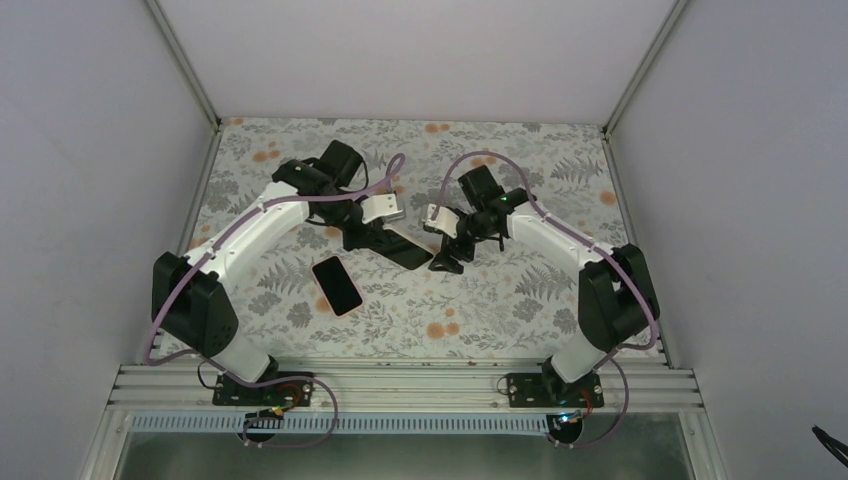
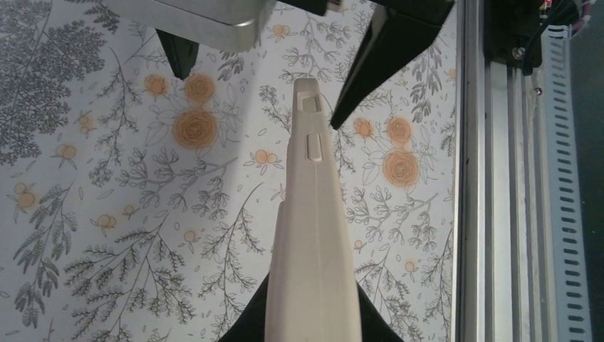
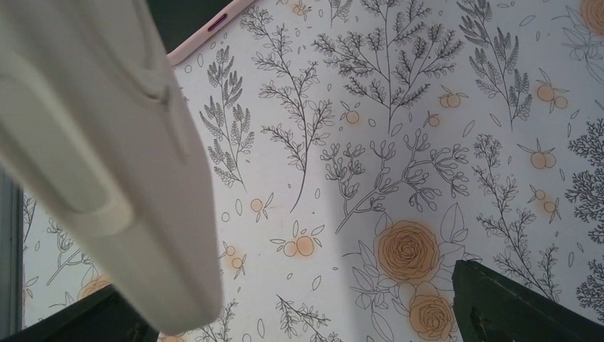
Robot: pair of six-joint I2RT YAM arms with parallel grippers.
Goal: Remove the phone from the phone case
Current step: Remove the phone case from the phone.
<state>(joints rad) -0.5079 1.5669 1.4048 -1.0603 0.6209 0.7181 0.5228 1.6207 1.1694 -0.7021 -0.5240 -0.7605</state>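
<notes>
My left gripper [image 2: 313, 324] is clamped on the cream plastic phone case [image 2: 313, 235], with a dark finger pressed against each broad face. The case sticks out edge-on past my fingertips. Its far end, the one with the raised side-button bumps, reaches into the gap of my right gripper [image 3: 299, 313], whose jaws are spread wide. There the case runs close beside one right finger [image 2: 384, 43] and well apart from the other; I cannot tell whether it touches. The phone is still in the case. Another black flat phone [image 1: 337, 285] lies on the flower-printed table cover [image 1: 520, 290], just on the near side of my left jaws and off to one side of my right ones.
</notes>
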